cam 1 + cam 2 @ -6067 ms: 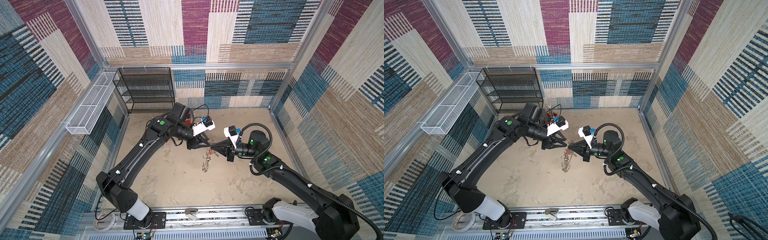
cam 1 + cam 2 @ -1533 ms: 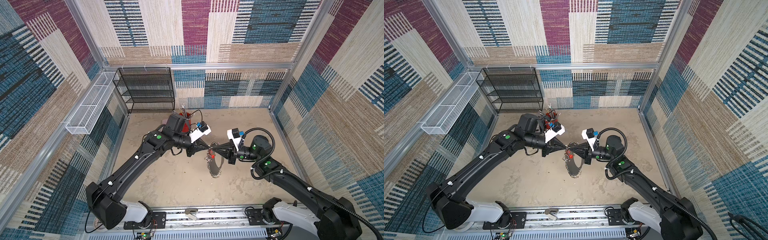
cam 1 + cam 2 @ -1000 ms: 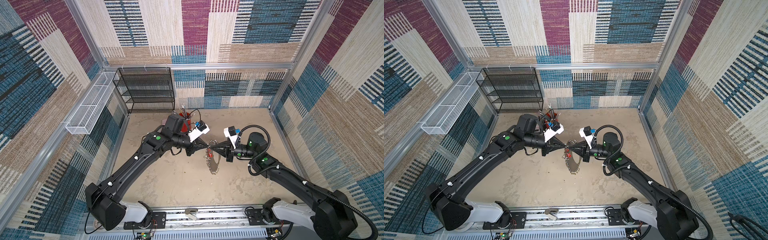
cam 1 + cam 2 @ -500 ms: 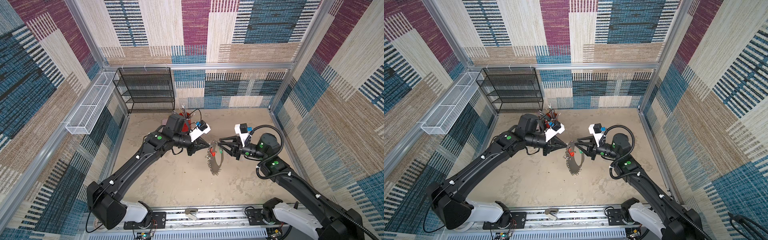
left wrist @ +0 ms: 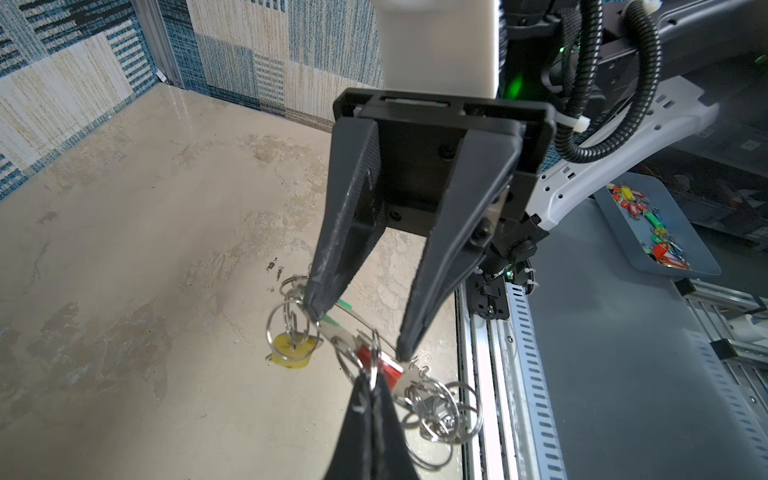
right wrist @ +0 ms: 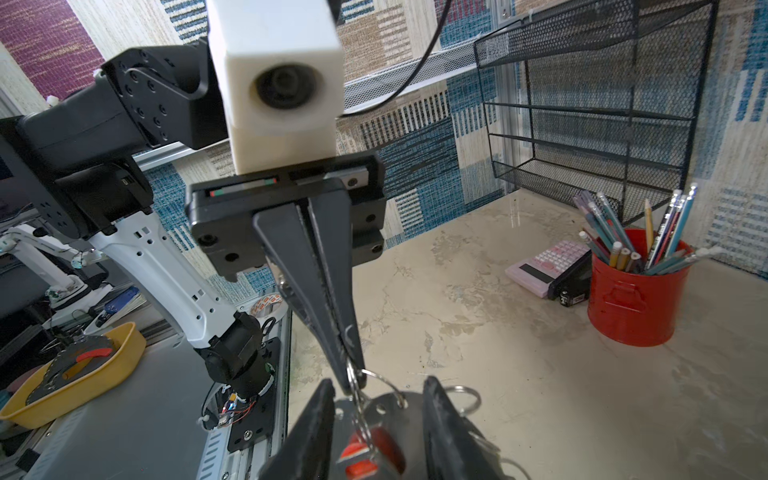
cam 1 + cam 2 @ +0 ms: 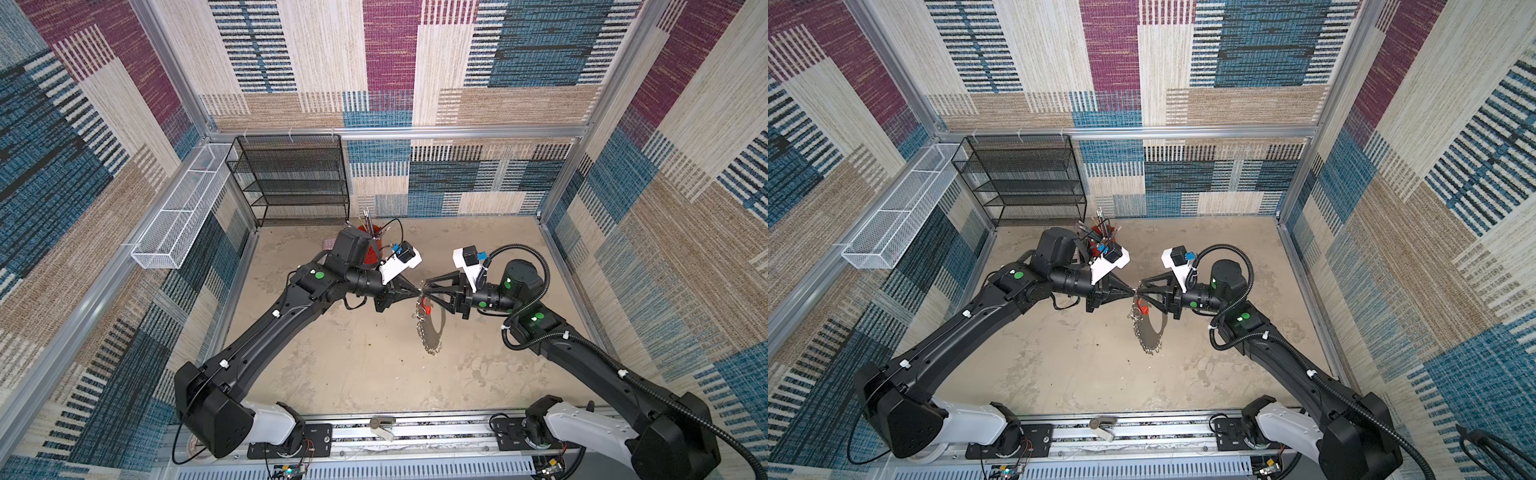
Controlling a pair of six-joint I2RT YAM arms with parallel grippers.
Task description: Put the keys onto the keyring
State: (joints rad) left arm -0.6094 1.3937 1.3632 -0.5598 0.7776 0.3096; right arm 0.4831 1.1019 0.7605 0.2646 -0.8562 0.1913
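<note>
Your left gripper (image 7: 417, 293) clamped shut on the keyring (image 7: 432, 350), right gripper (image 7: 426, 292) at its 3 o'clock, jaws parted astride it

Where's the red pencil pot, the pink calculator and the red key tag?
red pencil pot (image 6: 633, 303), right wrist view, front wall.
pink calculator (image 6: 552, 257), right wrist view, keypad.
red key tag (image 7: 423, 308), a top view, its middle.

The keyring (image 7: 432, 349) is hung between the left gripper (image 7: 417, 292) and the right gripper (image 7: 426, 290), and a pencil cup (image 6: 636, 299) is set behind the left one, before a shelf (image 7: 291, 183).
</note>
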